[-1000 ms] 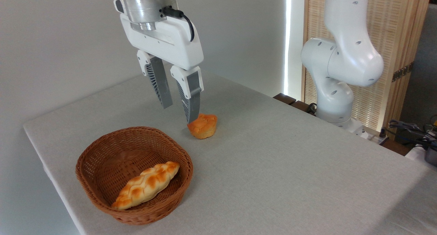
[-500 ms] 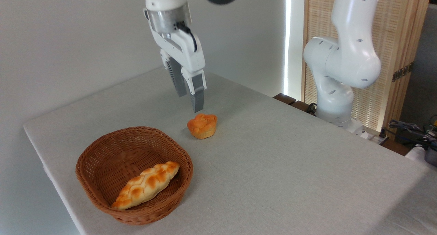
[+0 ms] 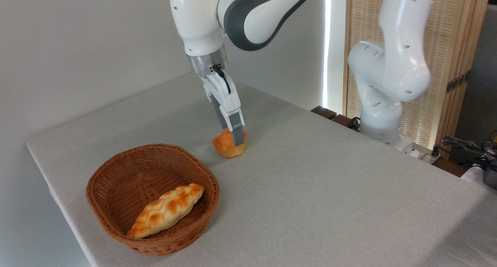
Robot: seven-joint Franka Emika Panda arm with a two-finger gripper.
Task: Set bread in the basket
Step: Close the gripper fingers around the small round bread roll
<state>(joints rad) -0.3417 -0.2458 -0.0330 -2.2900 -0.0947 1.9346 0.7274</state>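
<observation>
I've got the tool [image 3: 235,137] down on the small orange-golden cracked-top bun [image 3: 229,144], mid-bench toward the far edge. Can't tell if the fingers are closed on it. Reddish-brown round wicker basket [image 3: 116,174] sits near the left edge, ready to receive it.

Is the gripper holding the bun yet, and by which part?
Cannot tell. The gripper is down at the bun, one finger over its top; the bun sits on the table.
</observation>
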